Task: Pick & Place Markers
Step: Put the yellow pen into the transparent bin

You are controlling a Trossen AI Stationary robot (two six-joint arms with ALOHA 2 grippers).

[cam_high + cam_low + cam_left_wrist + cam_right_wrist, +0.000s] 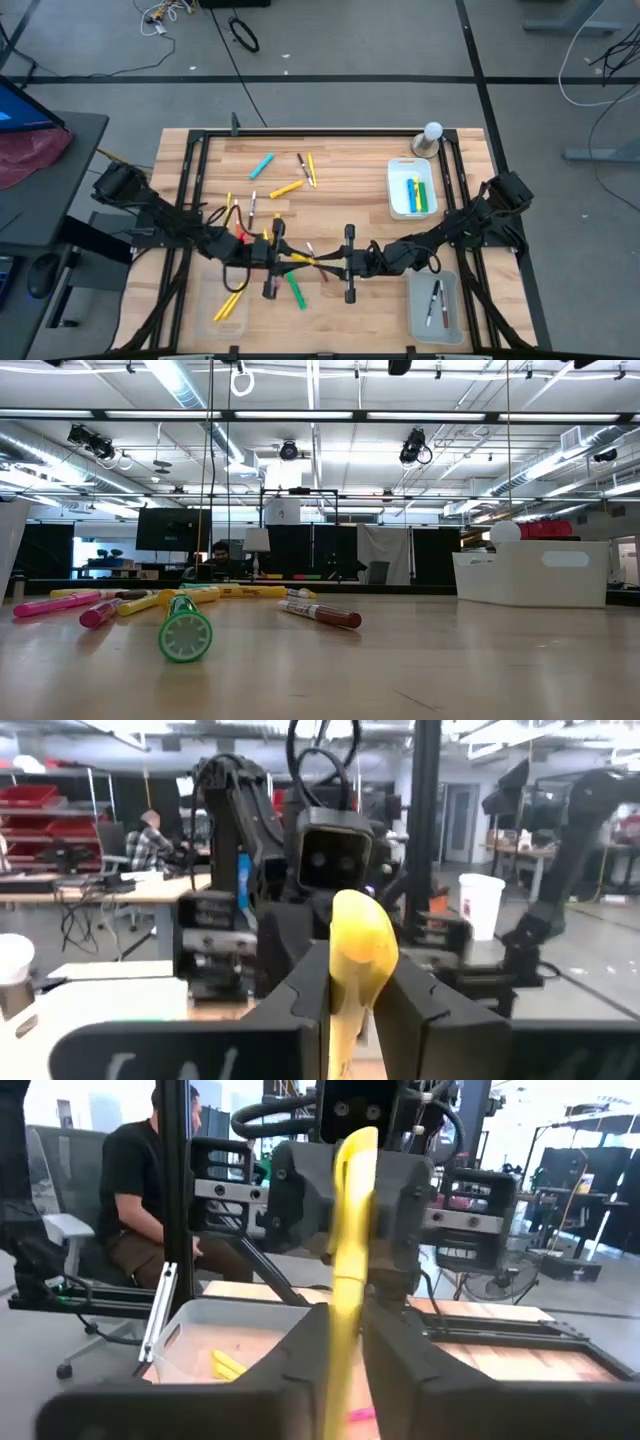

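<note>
Above the middle of the table my two grippers face each other, with a yellow marker between them. My left gripper comes from the table's left and is shut on one end. My right gripper comes from the right, its fingers opening around the other end. Loose markers lie on the wood: a light blue one, a yellow one, a green one and pink ones. Neither gripper shows in the low view. My left gripper pinches the yellow marker's end between its two fingers, coming level from the table's left. The marker runs on along the fingers toward the other gripper and is clear of the table. My right gripper has the marker's other end between its two fingers, coming level from the table's right. The marker lies along the fingers and slants up toward the left gripper.
A white tray at the far right holds yellow, green and blue markers. A clear tray at the near right holds white markers. A clear tray at the near left holds yellow ones. A white knob stands at the far edge.
</note>
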